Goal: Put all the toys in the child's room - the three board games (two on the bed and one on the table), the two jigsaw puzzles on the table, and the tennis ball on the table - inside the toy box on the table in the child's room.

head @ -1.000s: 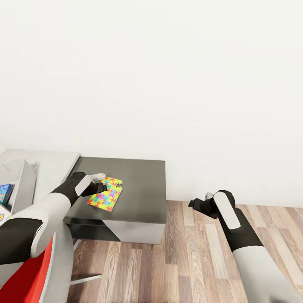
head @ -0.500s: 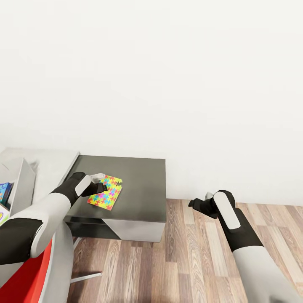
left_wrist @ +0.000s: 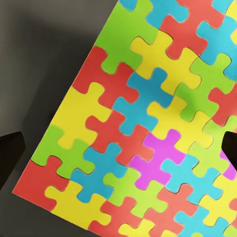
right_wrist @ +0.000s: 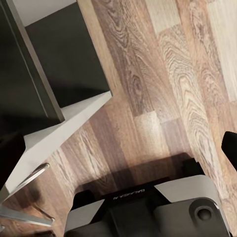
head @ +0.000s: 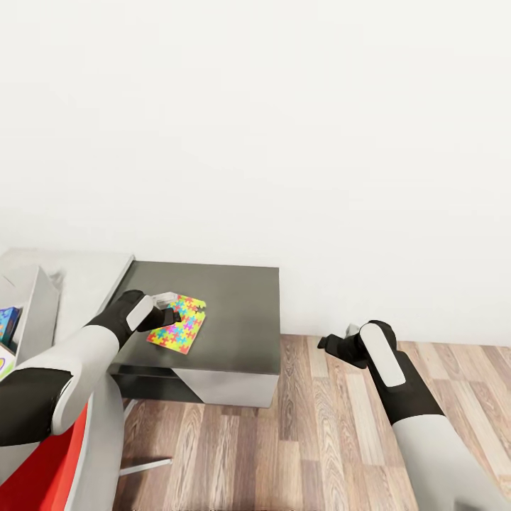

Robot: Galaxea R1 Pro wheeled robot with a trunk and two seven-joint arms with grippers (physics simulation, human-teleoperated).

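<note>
A jigsaw puzzle (head: 179, 329) of yellow, green, red and blue pieces lies flat on the dark grey lower section of the table (head: 234, 305). My left gripper (head: 172, 311) hovers open just over the puzzle's near-left part. In the left wrist view the puzzle (left_wrist: 148, 123) lies between the two dark fingertips (left_wrist: 10, 153), which stand far apart. The toy box (head: 35, 312) shows at the left edge on the pale grey top, with a blue printed box (head: 8, 323) inside. My right gripper (head: 333, 345) hangs open over the floor, holding nothing.
A red chair (head: 42, 468) with a grey frame stands at the lower left, against my left arm. Wooden floor (head: 319, 440) stretches right of the table up to the white wall. The right wrist view has the table's side (right_wrist: 44, 79) and my base (right_wrist: 148, 207).
The whole view has shifted slightly, so the camera moved a little. Both arms and the puzzle hold the same places relative to each other.
</note>
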